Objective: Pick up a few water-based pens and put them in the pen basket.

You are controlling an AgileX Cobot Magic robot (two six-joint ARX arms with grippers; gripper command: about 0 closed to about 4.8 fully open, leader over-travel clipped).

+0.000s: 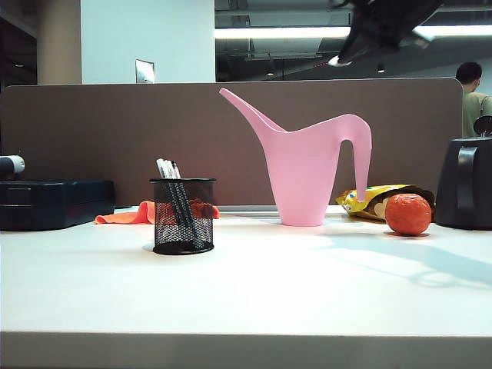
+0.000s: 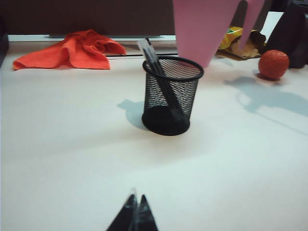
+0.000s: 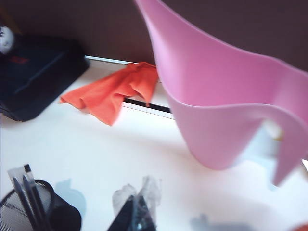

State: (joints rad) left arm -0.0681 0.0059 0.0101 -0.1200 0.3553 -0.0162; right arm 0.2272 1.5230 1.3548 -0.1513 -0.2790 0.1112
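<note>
1. A pink watering can [image 1: 307,173] stands upright at the centre of the exterior view, its long spout rising toward the upper left and its handle arching down on the right.
2. An orange cloth [image 1: 134,214] lies crumpled at centre left, against the foot of the brown partition [image 1: 115,131].
3. A dark flat case [image 1: 54,201] sits at the left edge.
4. An orange-red round fruit [image 1: 407,214] rests at lower right of the can.
5. A yellow snack bag [image 1: 369,200] lies behind the fruit.
6. A large black container [image 1: 465,184] stands at the right edge.
7. All rest on a white table [image 1: 246,300].
</note>
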